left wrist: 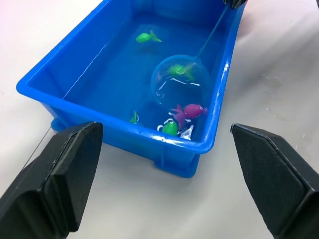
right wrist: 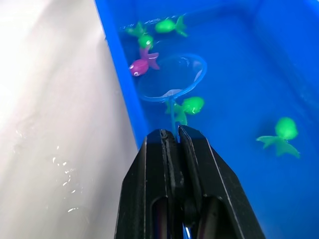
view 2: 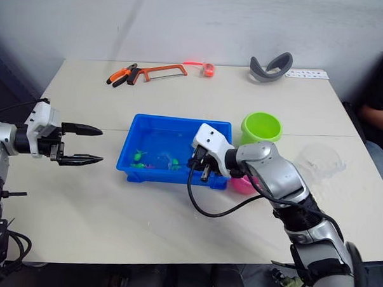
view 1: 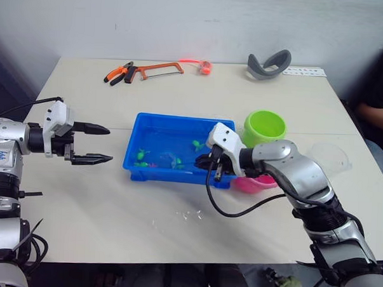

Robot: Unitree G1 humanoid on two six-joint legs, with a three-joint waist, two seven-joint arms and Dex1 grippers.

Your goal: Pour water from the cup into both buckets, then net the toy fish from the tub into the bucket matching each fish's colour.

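The net (right wrist: 172, 78) lies in the water of the tub (view 1: 136, 125), its blue-rimmed hoop lowered near the tub's front wall, and one green fish (right wrist: 192, 105) sits at the hoop's edge beside the handle. A magenta fish (right wrist: 142, 64) floats just outside the hoop against the front wall, with more green fish (right wrist: 170, 25) clustered past it and another green one (right wrist: 281, 133) apart toward the tub's middle. The right gripper (right wrist: 172, 137) reaches over the tub's front right corner, and its two black fingers are pressed together on the net's thin handle. The blue tub rests in the middle of the pale table (view 1: 112, 210), filled with water. Just to the right of the tub stands the lime green bucket (view 1: 265, 127), and the pink bucket (view 1: 254, 183) sits in front of it, partly hidden behind the right arm. The clear cup (view 1: 329, 157) rests farther right, near the table's edge. The left gripper (view 1: 93, 143) hovers above the table left of the tub, apart from it, its fingers spread wide and holding nothing. A few water drops (view 1: 191, 215) spot the table in front of the tub. Along the far edge of the table lie orange-handled pliers (view 1: 118, 72), a hacksaw (view 1: 158, 69) with an orange frame, a small orange-red object (view 1: 204, 67) and a curved grey band (view 1: 269, 63). A person's arm (view 1: 374, 114) shows at the right edge.
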